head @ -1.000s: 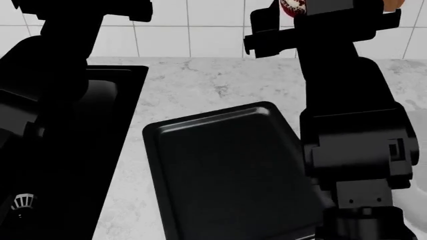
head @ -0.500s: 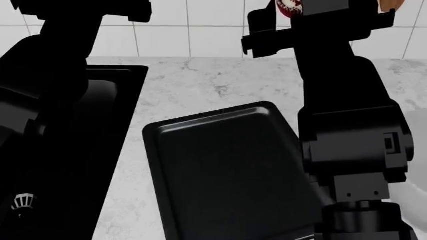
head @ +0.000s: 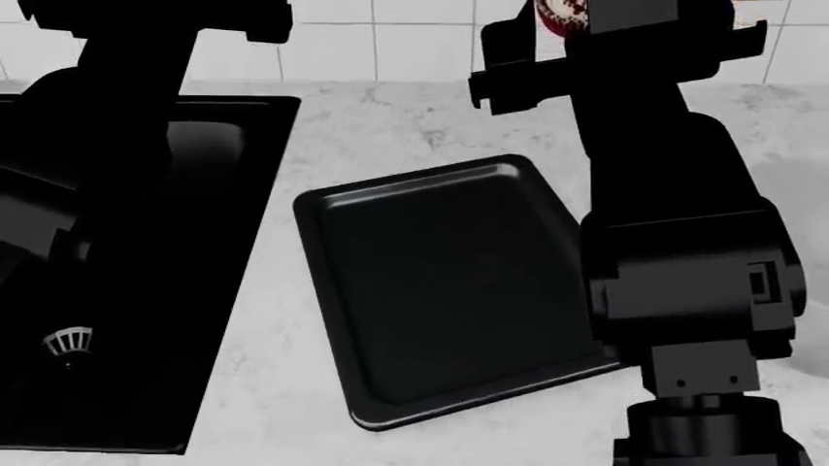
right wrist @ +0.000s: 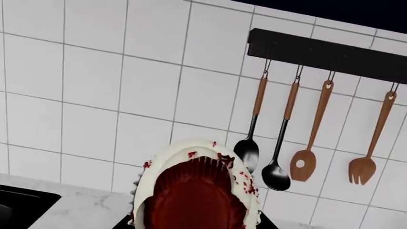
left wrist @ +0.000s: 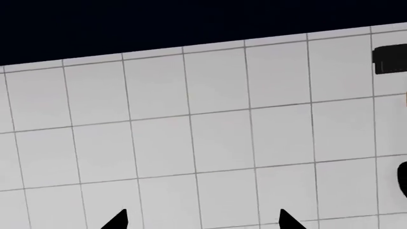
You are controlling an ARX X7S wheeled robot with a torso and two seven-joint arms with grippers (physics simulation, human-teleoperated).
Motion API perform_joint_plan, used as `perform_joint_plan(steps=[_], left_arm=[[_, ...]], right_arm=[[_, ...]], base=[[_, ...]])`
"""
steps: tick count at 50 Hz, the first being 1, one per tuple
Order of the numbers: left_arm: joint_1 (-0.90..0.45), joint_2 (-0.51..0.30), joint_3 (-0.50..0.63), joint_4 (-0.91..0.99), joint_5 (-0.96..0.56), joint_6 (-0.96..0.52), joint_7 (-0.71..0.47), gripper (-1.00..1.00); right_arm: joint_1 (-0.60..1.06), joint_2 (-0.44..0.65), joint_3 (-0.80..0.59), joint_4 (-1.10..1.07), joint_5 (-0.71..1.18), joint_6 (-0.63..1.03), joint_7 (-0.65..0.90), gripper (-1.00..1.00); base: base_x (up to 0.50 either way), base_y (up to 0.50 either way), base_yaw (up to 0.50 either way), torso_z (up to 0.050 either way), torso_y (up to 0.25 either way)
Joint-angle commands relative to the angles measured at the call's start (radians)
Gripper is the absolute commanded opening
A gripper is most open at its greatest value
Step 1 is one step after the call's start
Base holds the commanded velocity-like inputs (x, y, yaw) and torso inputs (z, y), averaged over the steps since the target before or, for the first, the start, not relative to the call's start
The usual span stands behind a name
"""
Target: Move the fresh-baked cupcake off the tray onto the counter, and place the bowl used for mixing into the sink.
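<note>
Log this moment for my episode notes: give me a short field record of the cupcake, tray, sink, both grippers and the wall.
cupcake: held up by the right gripper, tilted so its red liner faces the wrist camera, off the tray
tray: empty, on the counter beside the sink
sink: left of the tray, drain strainer visible
left gripper: open, empty, facing the tiled wall
wall: utensil rack with four hanging utensils
bowl: not clearly visible

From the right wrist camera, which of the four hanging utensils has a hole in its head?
The third utensil counting from the cupcake side: a copper spoon with a round hole. The two nearest are solid dark spoons; the farthest is a fork.
</note>
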Motion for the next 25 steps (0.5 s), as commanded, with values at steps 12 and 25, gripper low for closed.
perform_joint_plan(steps=[12,25], left_arm=[[0.005,-0.007,0.003,0.012,-0.008,-0.007,-0.015,1.00],[0.003,-0.006,0.009,0.006,-0.013,-0.003,-0.015,1.00]], right_arm=[[-0.018,0.003,-0.001,-0.018,-0.013,-0.005,-0.006,-1.00],[-0.022,0.010,0.001,-0.028,-0.008,-0.002,0.005,-1.00]], base=[[-0.39,0.00,0.00,0.000,0.000],[-0.38,-0.13,0.00,0.000,0.000]])
